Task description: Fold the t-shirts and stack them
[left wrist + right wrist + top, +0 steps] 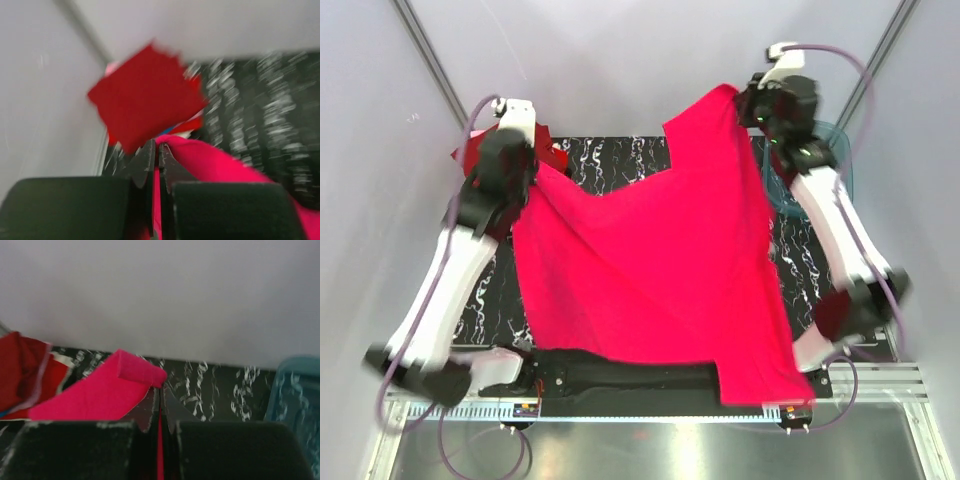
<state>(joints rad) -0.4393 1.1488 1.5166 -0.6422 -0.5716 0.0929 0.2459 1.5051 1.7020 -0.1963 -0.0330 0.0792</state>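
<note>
The magenta-pink t-shirt [650, 260] hangs spread above the table, lifted by both grippers. My left gripper [540, 168] is shut on its left corner; in the left wrist view the jaws [159, 149] pinch pink cloth [210, 160]. My right gripper [741, 98] is shut on the far right corner, held higher; the right wrist view shows its jaws [160, 388] closed on a rolled pink edge [100, 390]. A stack of folded shirts with a red one on top [470, 152] lies at the back left; it also shows in the left wrist view [145, 95] and the right wrist view [20, 370].
A teal translucent bin [840, 150] stands at the back right behind the right arm, also in the right wrist view [295, 390]. The black marbled table top [620, 160] shows around the shirt. Grey walls close in the back and sides.
</note>
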